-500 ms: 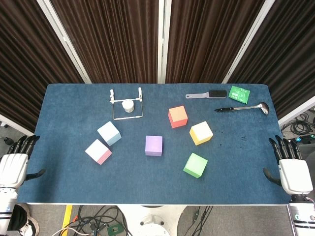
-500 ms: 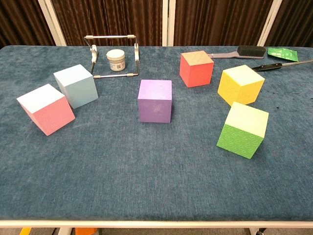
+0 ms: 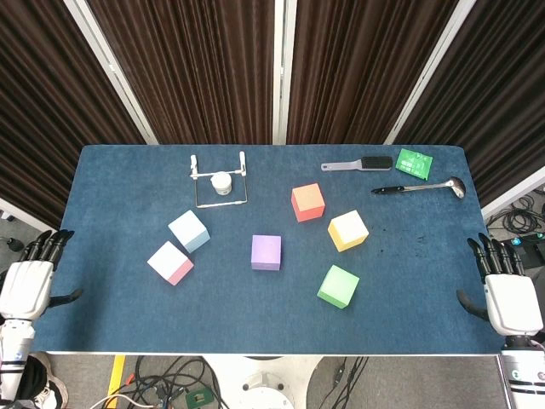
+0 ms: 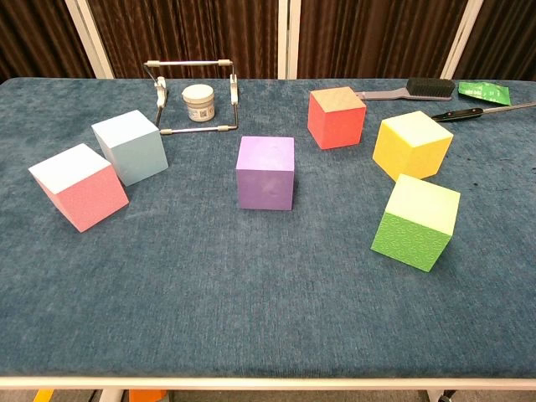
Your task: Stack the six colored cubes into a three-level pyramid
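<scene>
A: Head view, go. Hands?
B: Left hand [image 3: 27, 285] off the table's [image 3: 111, 315] left edge, right hand [image 3: 509, 298] off the right edge, both holding nothing, fingers spread.
A: Cubes?
B: All flat on the table, none stacked, each apart from the others. Pink cube [image 3: 170, 262] and light blue cube [image 3: 189, 230] left of centre, purple cube [image 3: 266, 252] mid, red cube [image 3: 307, 202], yellow cube [image 3: 348, 230], green cube [image 3: 338, 285] right of centre.
A: Containers?
B: Small white jar [image 3: 221, 182] inside a wire rack [image 3: 220, 181] near the far edge. Lid on, contents hidden.
A: Far right corner?
B: Brush [image 3: 358, 164], green packet [image 3: 415, 161], ladle [image 3: 419, 187].
A: Chest view?
B: Same layout, no hands visible.
</scene>
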You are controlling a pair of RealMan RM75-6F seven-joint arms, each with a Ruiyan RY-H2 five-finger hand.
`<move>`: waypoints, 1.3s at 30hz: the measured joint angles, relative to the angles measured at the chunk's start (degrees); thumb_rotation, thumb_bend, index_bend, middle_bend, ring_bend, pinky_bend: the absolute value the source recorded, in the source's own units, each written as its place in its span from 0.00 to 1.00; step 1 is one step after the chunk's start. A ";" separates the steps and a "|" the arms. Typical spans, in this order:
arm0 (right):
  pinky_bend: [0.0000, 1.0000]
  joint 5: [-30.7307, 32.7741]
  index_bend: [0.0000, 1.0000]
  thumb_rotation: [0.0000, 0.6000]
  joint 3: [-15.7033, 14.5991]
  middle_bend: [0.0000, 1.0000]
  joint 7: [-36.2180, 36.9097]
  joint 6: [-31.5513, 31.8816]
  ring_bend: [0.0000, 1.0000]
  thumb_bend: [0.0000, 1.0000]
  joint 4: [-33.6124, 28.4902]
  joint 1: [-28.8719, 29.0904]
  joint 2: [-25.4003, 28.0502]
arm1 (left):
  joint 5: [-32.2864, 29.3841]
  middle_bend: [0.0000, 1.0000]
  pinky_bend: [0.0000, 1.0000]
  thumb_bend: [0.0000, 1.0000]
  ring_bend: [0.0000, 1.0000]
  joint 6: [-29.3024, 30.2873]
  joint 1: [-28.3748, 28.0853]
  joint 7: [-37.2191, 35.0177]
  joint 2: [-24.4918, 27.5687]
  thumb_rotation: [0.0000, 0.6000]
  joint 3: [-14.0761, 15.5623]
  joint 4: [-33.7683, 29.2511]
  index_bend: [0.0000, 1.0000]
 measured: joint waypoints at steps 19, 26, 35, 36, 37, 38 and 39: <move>0.00 0.83 0.00 1.00 1.44 0.00 -2.11 -3.29 0.00 0.17 -1.69 3.27 0.61 | -13.46 0.11 0.16 0.00 0.03 -17.81 -18.92 6.20 -5.37 1.00 -10.39 -9.77 0.09; 0.00 1.22 0.00 1.00 1.42 0.00 -2.05 -3.66 0.00 0.17 -1.46 3.58 0.59 | -25.03 0.11 0.15 0.00 0.03 -22.28 -27.85 13.88 -15.17 1.00 -12.97 -5.05 0.09; 0.00 1.82 0.00 1.00 1.38 0.00 -1.28 -4.06 0.00 0.17 -0.43 3.81 0.51 | -35.81 0.11 0.14 0.00 0.03 -23.66 -32.67 18.53 -21.20 1.00 -12.95 1.99 0.09; 0.00 1.97 0.00 1.00 1.39 0.00 -1.24 -4.24 0.00 0.17 -0.29 3.89 0.48 | -37.12 0.11 0.14 0.00 0.03 -23.92 -32.98 18.64 -21.44 1.00 -12.90 2.36 0.09; 0.00 2.06 0.00 1.00 1.39 0.00 -1.24 -4.37 0.00 0.17 -0.21 3.97 0.46 | -38.04 0.11 0.14 0.00 0.03 -24.22 -33.23 18.70 -21.55 1.00 -12.85 2.65 0.09; 0.00 2.13 0.00 1.00 1.40 0.00 -1.25 -4.52 0.00 0.17 -0.15 4.06 0.42 | -38.87 0.11 0.14 0.00 0.03 -24.51 -33.50 18.75 -21.67 1.00 -12.81 3.00 0.09; 0.00 2.22 0.00 1.00 1.40 0.00 -1.26 -4.74 0.00 0.17 -0.10 4.19 0.37 | -39.77 0.11 0.14 0.00 0.03 -24.84 -33.88 18.80 -21.85 1.00 -12.78 3.61 0.09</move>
